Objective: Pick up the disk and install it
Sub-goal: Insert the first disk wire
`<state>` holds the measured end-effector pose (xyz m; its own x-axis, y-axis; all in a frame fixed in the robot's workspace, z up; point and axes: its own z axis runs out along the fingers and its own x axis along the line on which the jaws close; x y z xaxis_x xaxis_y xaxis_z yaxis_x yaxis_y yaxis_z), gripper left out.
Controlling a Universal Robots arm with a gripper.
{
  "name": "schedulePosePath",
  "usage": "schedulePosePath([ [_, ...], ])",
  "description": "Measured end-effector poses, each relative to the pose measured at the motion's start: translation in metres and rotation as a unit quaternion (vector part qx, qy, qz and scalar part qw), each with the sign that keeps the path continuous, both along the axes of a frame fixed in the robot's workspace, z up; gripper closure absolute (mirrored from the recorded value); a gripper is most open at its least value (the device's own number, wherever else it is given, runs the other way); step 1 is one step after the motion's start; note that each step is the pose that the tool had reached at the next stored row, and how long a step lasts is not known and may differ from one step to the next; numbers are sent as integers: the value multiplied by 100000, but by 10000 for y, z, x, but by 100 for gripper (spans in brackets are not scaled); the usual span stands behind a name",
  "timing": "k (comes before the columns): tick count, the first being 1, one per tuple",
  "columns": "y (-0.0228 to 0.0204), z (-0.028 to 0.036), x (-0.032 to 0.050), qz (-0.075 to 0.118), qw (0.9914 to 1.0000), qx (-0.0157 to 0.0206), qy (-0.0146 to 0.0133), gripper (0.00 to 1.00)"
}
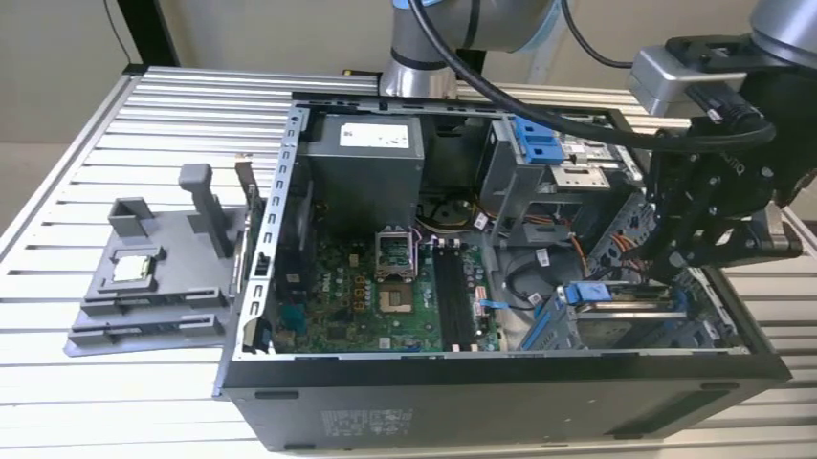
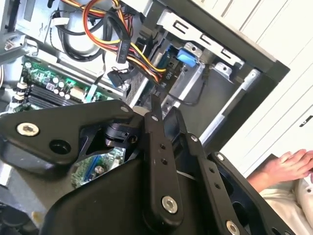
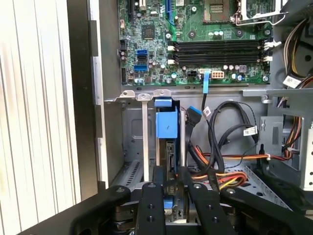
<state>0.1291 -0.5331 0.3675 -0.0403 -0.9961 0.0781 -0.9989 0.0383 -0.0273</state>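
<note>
While low in the case [image 1: 485, 382], hand [image 3: 170, 178] tight around disk [image 3: 166, 128], cables [image 3: 220, 142] just beside.

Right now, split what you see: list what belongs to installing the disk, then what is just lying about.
Job in hand: the disk in its blue bracket, standing at the drive bay of the open computer case; the gripper, close at the disk.

Lying about: grey fixture tray beside the case; small square chip on it; a person's hand outside the case.
</note>
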Motion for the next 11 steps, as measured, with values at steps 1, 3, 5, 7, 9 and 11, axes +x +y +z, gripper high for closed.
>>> schedulePosePath([
  [1,-13,18,0,0,100000,0,0,0],
  [3,-38,57,-1,0,100000,-3,2,0],
  [5,-64,86,-1,-1,100000,-2,3,0],
  [7,-98,104,-1,8,100000,0,5,0],
  [9,-133,120,-1,56,100000,-14,7,0],
  [11,-170,131,-1,165,100000,-17,4,0],
])
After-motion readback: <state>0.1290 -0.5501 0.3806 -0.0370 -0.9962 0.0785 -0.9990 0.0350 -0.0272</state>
